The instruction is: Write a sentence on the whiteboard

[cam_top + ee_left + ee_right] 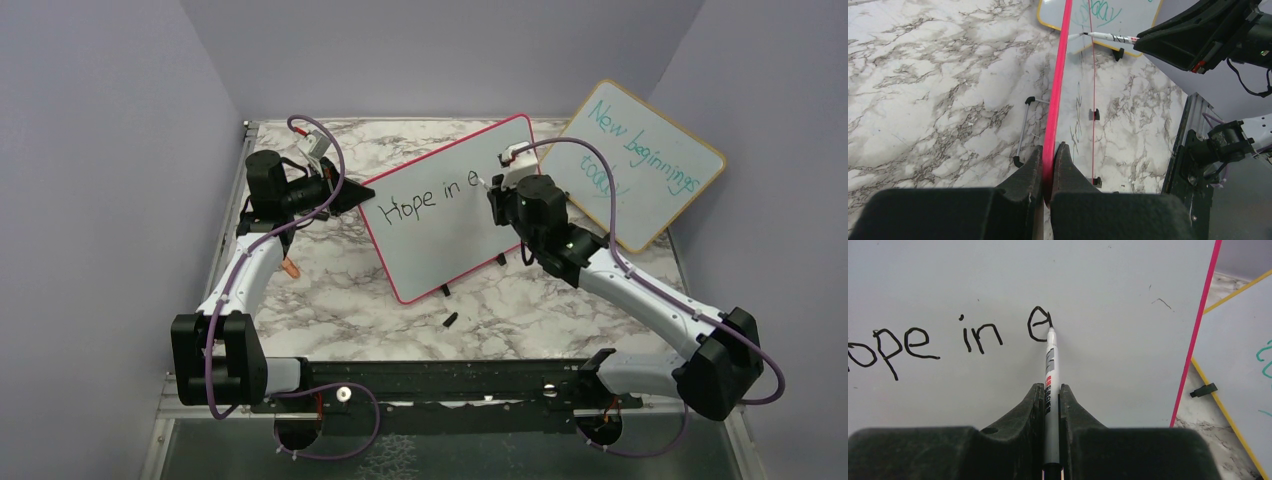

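Whiteboard (pixel 450 250), pink-framed, is stood on small black feet in the middle of the marble table (pixel 540 310), turned so that its left end lies nearer than its right. Its left edge is clamped between the jaws of the left gripper (pixel 1050 150), whose two black fingers are pressed against either side of the pink frame. A marker (pixel 1050 365) with a white barrel is clamped between the jaws of the right gripper (pixel 1050 388), held out past the fingertips toward the board's face. The marker's tip is set against the board, touching the upper right of a lone letter "e". Of the sentence (pixel 428 198), only "Hope in e" is written, in black, in a single line across the upper part of the board. A second board (pixel 650 170), yellow-framed, is seen at the far right, just behind the whiteboard's right end; "New beginnings today" is written on it in teal. A small black piece (pixel 450 320) is left lying on the table, near side of the whiteboard. A small orange object (pixel 290 268) is seen beside the left arm; what it is cannot be told.
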Controlling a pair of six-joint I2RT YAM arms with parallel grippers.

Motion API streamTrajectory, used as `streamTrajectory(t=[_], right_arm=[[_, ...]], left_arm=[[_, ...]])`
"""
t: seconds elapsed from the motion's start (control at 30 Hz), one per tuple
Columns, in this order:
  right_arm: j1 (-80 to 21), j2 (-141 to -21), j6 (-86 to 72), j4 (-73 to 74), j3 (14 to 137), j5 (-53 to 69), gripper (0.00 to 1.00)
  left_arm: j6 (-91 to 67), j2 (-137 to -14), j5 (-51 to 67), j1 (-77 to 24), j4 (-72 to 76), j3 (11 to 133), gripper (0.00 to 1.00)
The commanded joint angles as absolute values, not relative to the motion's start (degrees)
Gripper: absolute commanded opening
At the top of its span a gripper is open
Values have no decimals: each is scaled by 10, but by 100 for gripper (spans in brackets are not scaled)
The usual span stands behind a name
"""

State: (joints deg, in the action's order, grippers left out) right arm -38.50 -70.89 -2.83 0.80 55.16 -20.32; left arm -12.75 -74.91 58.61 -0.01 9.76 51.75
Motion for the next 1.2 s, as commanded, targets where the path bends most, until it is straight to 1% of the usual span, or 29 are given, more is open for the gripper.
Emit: streamTrajectory(t=[0.0,0.43,1.17], right_arm=[[-380,-694,-40,37,535,-216,1],[-379,-688,-41,33,526,-227,1],[-369,-725,-15,-18,585,-220,1]], left_arm=[[-35,-772,544,-7,36,497,0],[-36,-771,546,-7,36,497,0],[-34,-770,549,-7,36,497,0]])
